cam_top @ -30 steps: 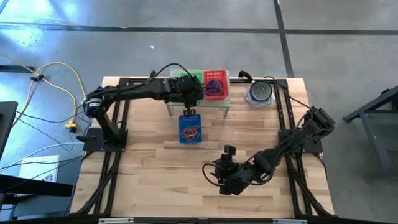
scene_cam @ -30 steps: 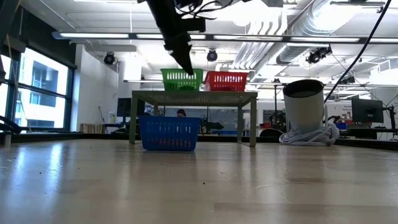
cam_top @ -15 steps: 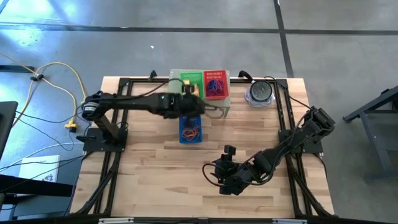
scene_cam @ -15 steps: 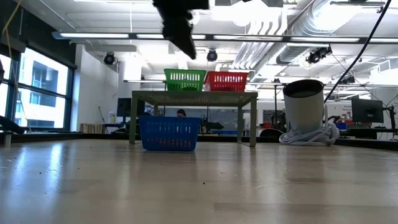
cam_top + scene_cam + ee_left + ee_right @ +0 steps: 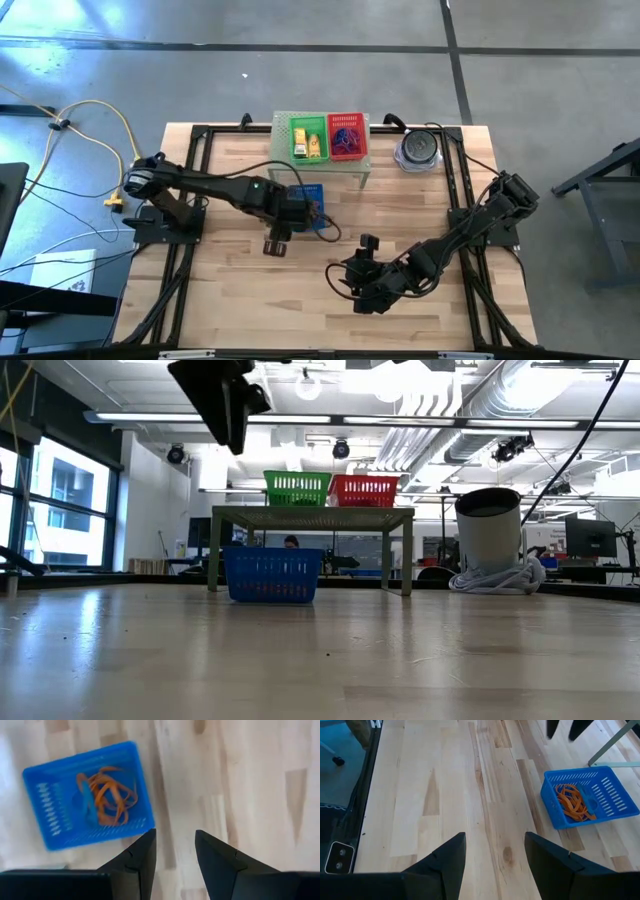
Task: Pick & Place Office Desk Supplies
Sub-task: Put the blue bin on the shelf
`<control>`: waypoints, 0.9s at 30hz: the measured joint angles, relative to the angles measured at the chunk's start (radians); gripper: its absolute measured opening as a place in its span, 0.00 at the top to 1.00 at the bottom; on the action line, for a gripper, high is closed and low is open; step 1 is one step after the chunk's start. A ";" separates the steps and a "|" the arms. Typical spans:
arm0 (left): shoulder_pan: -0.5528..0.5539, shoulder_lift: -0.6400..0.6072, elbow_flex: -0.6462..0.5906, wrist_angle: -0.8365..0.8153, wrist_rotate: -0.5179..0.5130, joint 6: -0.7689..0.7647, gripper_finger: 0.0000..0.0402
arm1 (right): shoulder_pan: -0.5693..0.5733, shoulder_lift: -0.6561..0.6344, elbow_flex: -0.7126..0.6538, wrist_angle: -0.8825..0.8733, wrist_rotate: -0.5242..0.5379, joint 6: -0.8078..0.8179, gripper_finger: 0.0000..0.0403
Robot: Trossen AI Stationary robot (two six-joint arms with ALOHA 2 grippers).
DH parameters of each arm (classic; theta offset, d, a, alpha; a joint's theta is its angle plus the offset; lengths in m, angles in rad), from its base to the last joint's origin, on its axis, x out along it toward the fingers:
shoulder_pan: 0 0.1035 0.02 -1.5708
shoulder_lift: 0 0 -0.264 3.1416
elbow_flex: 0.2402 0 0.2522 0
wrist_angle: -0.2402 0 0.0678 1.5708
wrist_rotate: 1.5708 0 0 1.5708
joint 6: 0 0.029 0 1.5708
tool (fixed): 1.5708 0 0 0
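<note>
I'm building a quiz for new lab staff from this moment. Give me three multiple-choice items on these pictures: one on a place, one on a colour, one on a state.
1. Where does the blue basket stand?
A. On the wooden table, in front of the green shelf
B. On top of the shelf
C. Beside the right arm's base

2. What colour are most of the rubber bands in the blue basket?
A. Purple
B. Orange
C. Grey

3. How is the left claw?
A. Shut on a yellow packet
B. Shut on a rubber band
C. Open, holding nothing

Key:
1 A: the low view shows it on the tabletop before the shelf, which carries the green basket and the red basket.
2 B: the left wrist view shows a mostly orange tangle.
3 C: bare wood shows between its fingers.
</note>
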State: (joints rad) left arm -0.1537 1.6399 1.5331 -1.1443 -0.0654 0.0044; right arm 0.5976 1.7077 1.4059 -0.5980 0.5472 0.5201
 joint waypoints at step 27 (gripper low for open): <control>-0.004 0.011 -0.416 0.590 -0.091 -0.002 0.68 | 0.000 0.000 0.000 0.000 0.000 -0.038 0.52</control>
State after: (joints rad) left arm -0.1574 1.6505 1.1174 -0.5544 -0.1565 0.0021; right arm 0.5980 1.7077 1.4055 -0.5980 0.5468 0.4818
